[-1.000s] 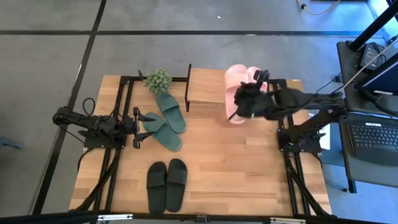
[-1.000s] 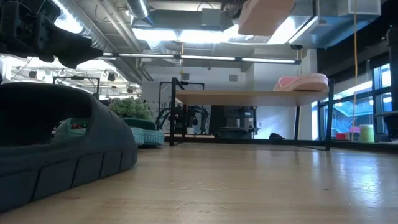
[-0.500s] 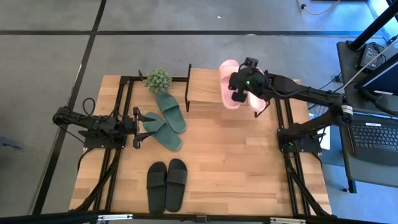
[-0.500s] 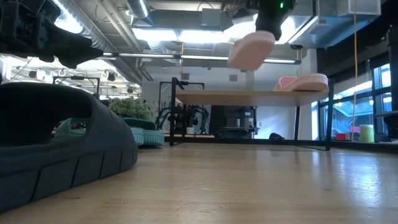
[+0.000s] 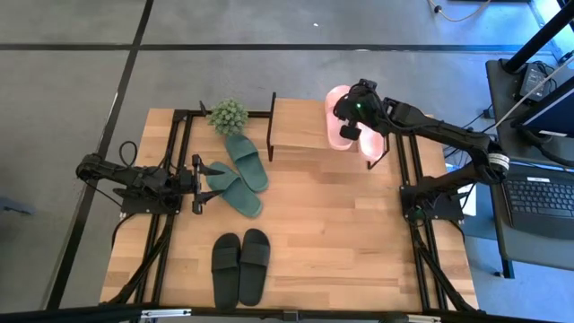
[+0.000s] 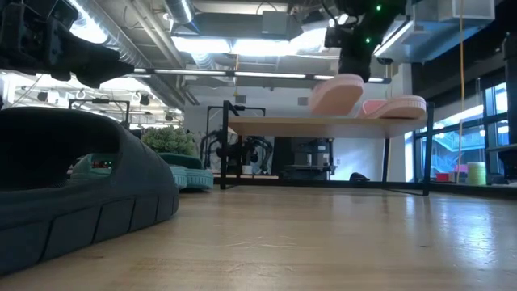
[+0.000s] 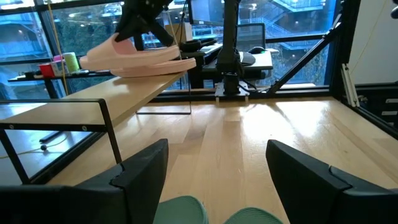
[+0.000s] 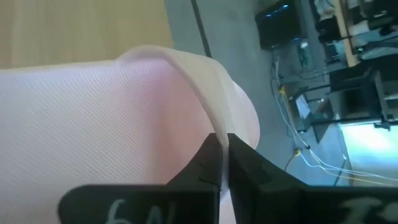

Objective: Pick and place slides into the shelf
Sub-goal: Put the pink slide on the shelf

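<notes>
While pinched on its strap, pink slide [image 5: 339, 126] over shelf [image 5: 296, 130] edge.

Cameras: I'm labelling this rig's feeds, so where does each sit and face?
High: overhead, straight down; both arms, shelf.
Low: tabletop height, level; black slide near.
Left wrist: past open left gripper toward shelf.
Right wrist: right gripper pinching pink slide.
All four views share that pink slide.
</notes>
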### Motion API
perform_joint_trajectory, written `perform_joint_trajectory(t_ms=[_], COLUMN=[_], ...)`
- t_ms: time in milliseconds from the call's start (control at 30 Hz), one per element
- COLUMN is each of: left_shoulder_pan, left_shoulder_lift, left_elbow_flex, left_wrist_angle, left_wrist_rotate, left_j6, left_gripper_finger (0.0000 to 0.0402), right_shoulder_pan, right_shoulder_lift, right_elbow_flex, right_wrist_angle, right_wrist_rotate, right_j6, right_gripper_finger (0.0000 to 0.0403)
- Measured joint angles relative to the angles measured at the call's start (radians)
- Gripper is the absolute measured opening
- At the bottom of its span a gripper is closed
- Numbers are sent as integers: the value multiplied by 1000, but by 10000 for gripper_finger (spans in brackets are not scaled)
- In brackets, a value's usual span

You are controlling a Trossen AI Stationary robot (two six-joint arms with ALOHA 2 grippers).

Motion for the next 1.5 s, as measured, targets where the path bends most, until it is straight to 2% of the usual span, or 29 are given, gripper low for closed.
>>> perform_joint_trajectory(t_ms=[133,733,1000,1333,1500], left_shoulder_pan=[0,0,0,0,0], left_shoulder_lift=[0,0,0,0,0], left_elbow_flex=[0,0,0,0,0], left_wrist_angle=[0,0,0,0,0], left_wrist_rotate=[0,0,0,0,0], left_j6=[1,0,-1,-1,-1], left_gripper_finger=[263,263,263,263,263], right_shoulder_pan=[-30,-50,-49,-49,-49], right_shoulder_lift=[0,0,0,0,0], right_elbow_flex=[-9,-105,-105,-105,-105], right_wrist_angle=[0,40,36,-8,-28], right_wrist_rotate=[-55,-55,-34,13,15], right_j6=[-10,-32,-31,-32,-23], right_gripper_finger=[13,13,77,85,111])
